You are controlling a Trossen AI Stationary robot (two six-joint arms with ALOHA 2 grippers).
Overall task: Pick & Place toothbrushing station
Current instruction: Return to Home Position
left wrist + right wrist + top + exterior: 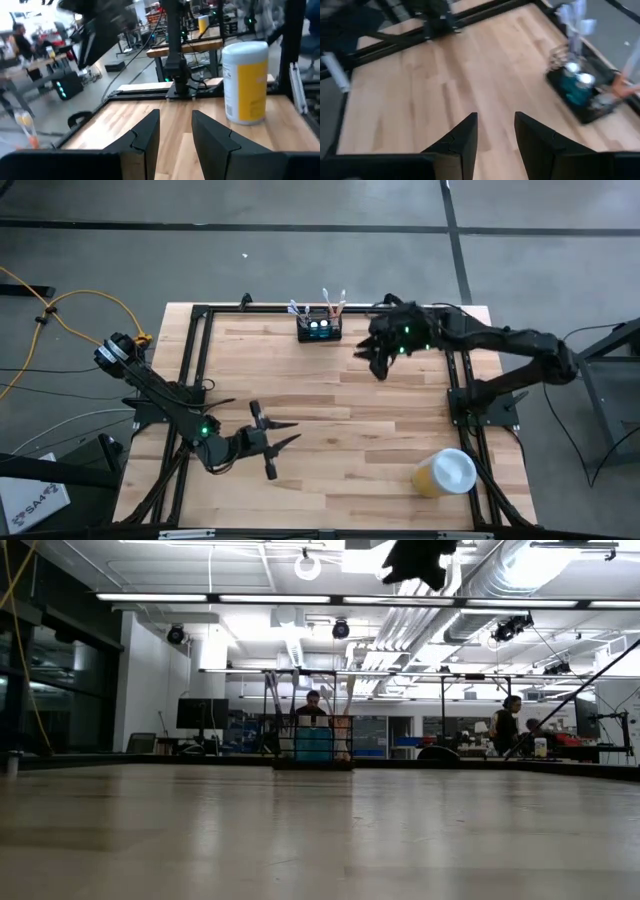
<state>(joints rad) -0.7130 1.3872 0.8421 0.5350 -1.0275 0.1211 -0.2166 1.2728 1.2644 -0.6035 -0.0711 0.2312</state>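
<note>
A: Status on the toothbrushing station [319, 328]?
B: Top centre of the high view, by the rail at the top edge of the table [330, 410]. Upright. Toothbrushes [334, 300] stand in its slots, heads up. Too small to count them.
A: Anything loose on the wood?
B: No brush that I can see. The only other item is the yellow cup [445, 472] with a white lid, lower right, upright, well apart from the station.
A: End effectors?
B: Right end effector [377, 363] hangs just right of the station, apart from it, above the table. Its wrist view shows a narrow gap between the fingers, nothing in it. Left end effector [275, 442] is lower left of centre, fingers part open, also empty.
A: So loading is finished?
B: Looks like it. Brushes in, both end effectors empty. My read is that only parking remains. The right arm is stretched across the upper right of the frame, not tucked, so it needs to retract. The left arm is folded nearer its base, but its fingers sit out over the table.
A: Risk?
B: Low. The right arm just has to clear the brush heads on the way out.
</note>
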